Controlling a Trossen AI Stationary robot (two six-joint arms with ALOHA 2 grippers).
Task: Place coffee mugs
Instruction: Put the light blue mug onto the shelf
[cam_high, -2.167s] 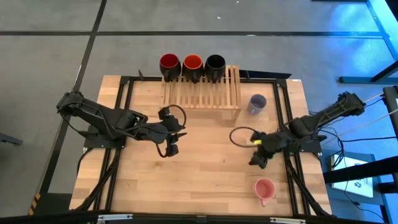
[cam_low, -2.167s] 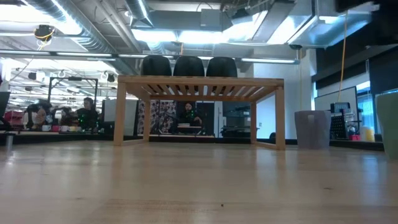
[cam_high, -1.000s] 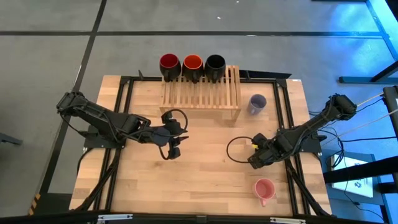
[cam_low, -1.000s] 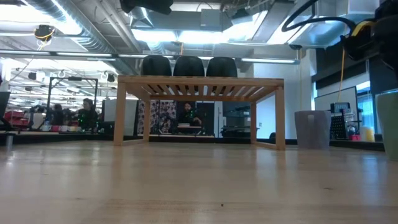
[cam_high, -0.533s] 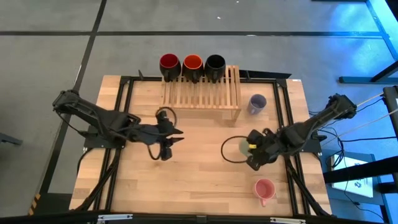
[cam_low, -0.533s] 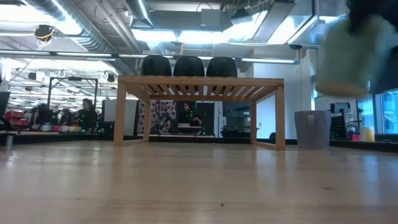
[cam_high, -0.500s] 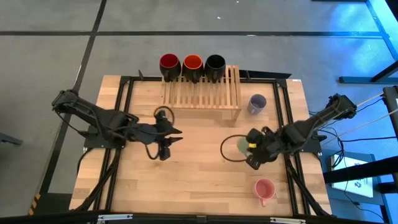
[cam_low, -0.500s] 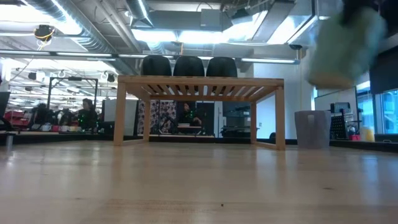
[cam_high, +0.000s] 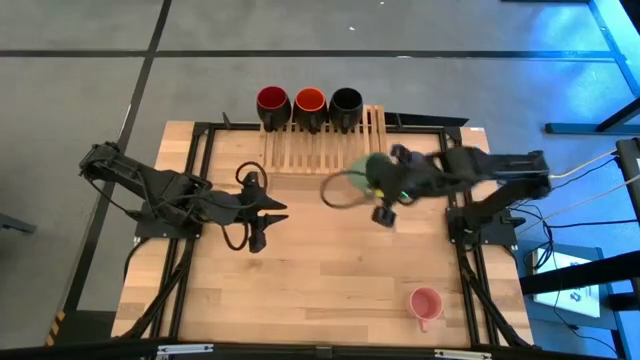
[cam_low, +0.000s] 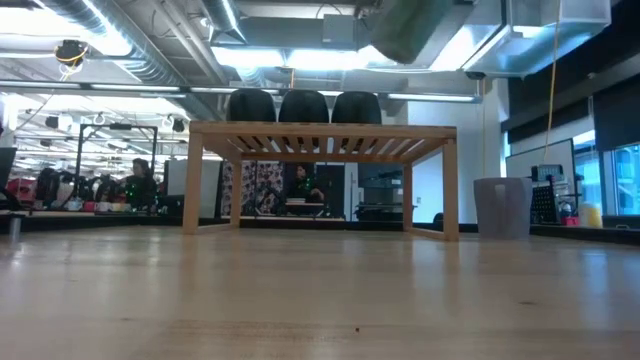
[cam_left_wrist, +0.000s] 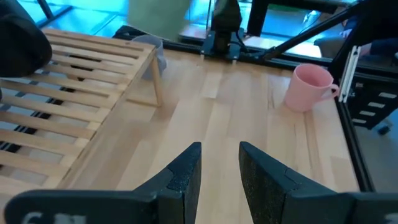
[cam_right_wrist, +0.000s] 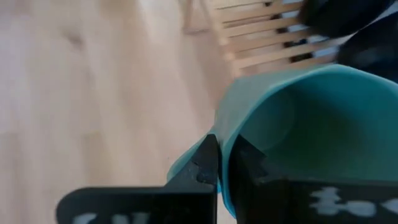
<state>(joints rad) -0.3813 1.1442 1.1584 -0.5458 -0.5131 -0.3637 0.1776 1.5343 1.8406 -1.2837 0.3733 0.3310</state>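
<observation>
A light wooden table (cam_high: 330, 270) in an open workshop. The right gripper (cam_right_wrist: 219, 163) pinches the green mug (cam_high: 378, 171) by its rim above the slatted rack (cam_high: 325, 145). The left gripper (cam_left_wrist: 219, 163) hovers slightly parted, empty.

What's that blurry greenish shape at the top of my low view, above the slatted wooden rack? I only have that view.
Observer: A green ceramic mug, held by the right tool, whose fingers pinch its rim.
Operator: Where over the rack?
Observer: Seen from above, it hangs over the rack's right end, by the edge nearer the arms.
Operator: And the left tool?
Observer: The left tool is open and empty, over bare table in front of the rack's left end.
Operator: Any mug I can't see?
Observer: A pink ceramic mug stands near the table's right corner on the robot's side.
</observation>
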